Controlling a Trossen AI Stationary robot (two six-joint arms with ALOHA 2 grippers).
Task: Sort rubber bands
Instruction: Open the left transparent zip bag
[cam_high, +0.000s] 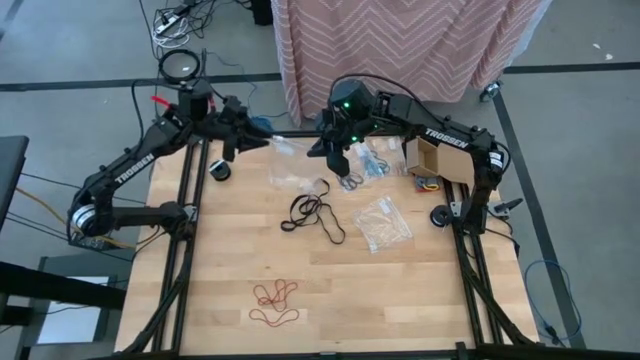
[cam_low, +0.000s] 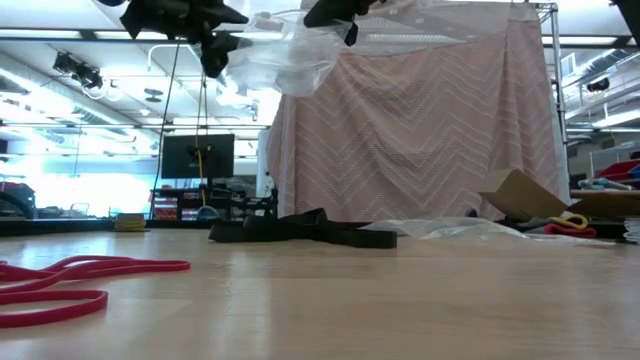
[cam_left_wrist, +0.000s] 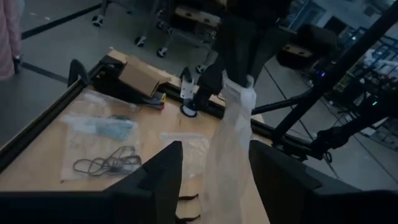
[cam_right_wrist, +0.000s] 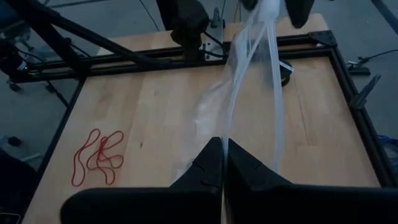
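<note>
Above the counter's (cam_high: 230, 270) far edge, my right end effector (cam_right_wrist: 222, 163) pinches a clear bag (cam_right_wrist: 249, 74); left end effector (cam_left_wrist: 214, 168) spread around it; black rubber bands (cam_high: 315, 213) mid-counter, red bands (cam_high: 275, 303) nearer; film may slip or tear if stretched.

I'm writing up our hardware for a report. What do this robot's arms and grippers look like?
Both arms are black, jointed segments with white TROSSEN lettering along a link. The left arm has a red detail near its wrist; the right arm shows a green light there. The right gripper has dark wedge-shaped fingers, and black cables trail along both arms.
</note>
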